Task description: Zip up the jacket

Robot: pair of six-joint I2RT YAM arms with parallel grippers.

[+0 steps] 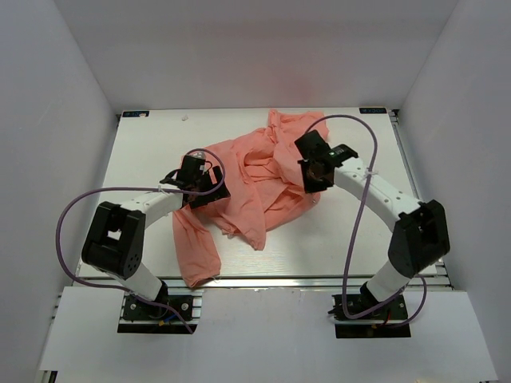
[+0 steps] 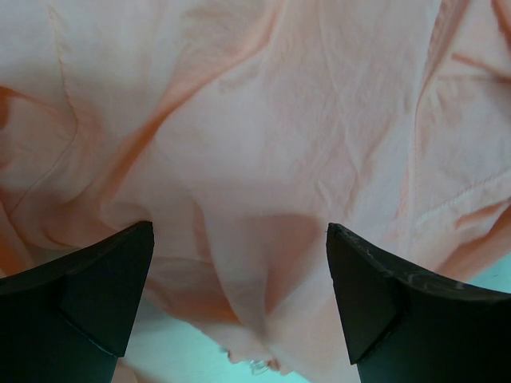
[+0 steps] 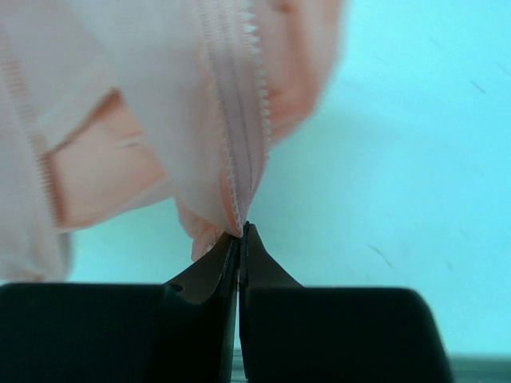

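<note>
The salmon-pink jacket (image 1: pixel 255 179) lies crumpled in the middle of the white table, one sleeve trailing toward the front left. My left gripper (image 1: pixel 209 190) is open over the jacket's left part; in its wrist view the fabric (image 2: pixel 263 144) fills the frame between the two black fingers (image 2: pixel 375 303), and a small metal zipper piece (image 2: pixel 259 366) shows at the fabric's lower edge. My right gripper (image 1: pixel 310 177) is at the jacket's right side, shut on the zipper edge (image 3: pixel 239 120) of the jacket, with the fabric pinched at the fingertips (image 3: pixel 241 231).
The white table (image 1: pixel 351 231) is walled by white panels at the back and sides. Purple cables (image 1: pixel 363 183) loop from both arms. The jacket sleeve (image 1: pixel 196 255) reaches near the table's front edge.
</note>
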